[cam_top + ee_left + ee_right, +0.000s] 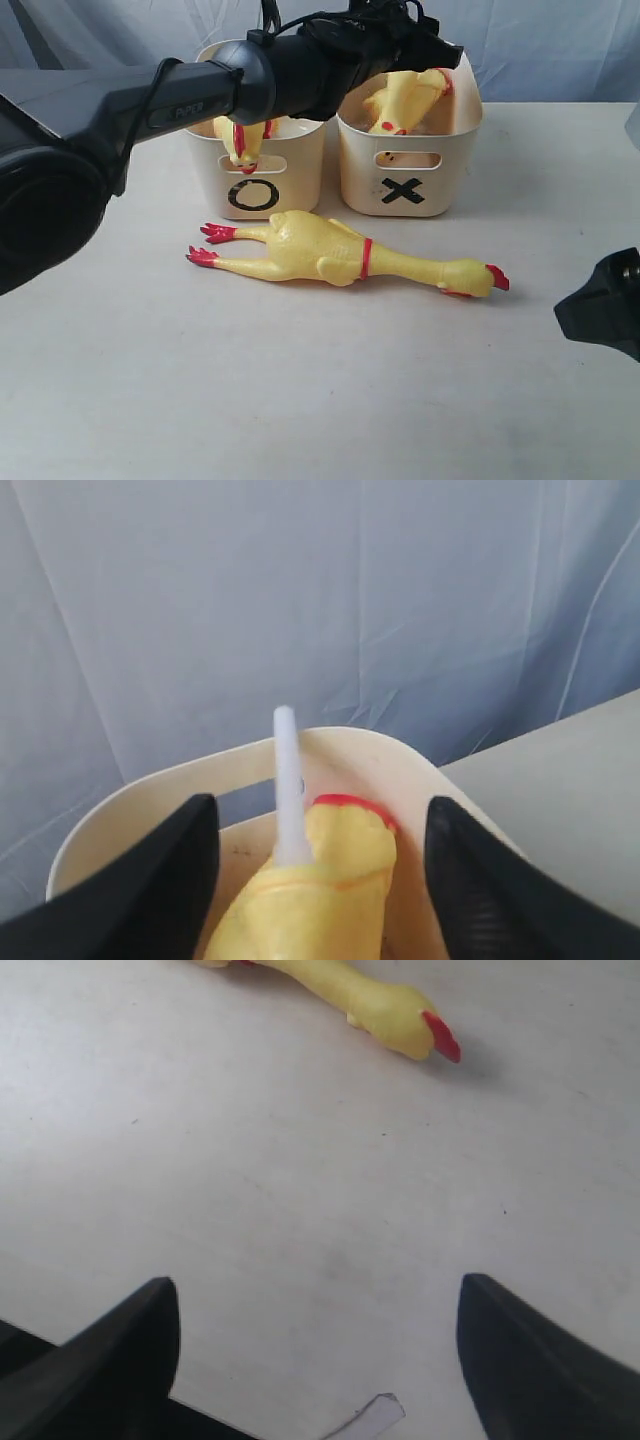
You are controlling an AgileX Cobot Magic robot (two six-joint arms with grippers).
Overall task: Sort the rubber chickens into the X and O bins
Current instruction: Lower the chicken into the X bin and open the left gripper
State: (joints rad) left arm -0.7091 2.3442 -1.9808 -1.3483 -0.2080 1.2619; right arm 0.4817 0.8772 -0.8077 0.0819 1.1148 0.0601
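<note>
Honestly, the left gripper (318, 815) has its jaws apart either side of the dropped chicken (405, 100), which sits inside the X bin (452, 150). A lifting finger could snag it and flip it out. The right gripper (315, 1360) gapes empty near the loose chicken (320, 250).

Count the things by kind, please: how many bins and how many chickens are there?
Bins: 2, the O bin and the X bin.
Chickens: 3, the table chicken, the O-bin chicken, the X-bin chicken.
Total: 5.
A yellow patch behind the X bin's handle may be a fourth chicken; I cannot tell.
</note>
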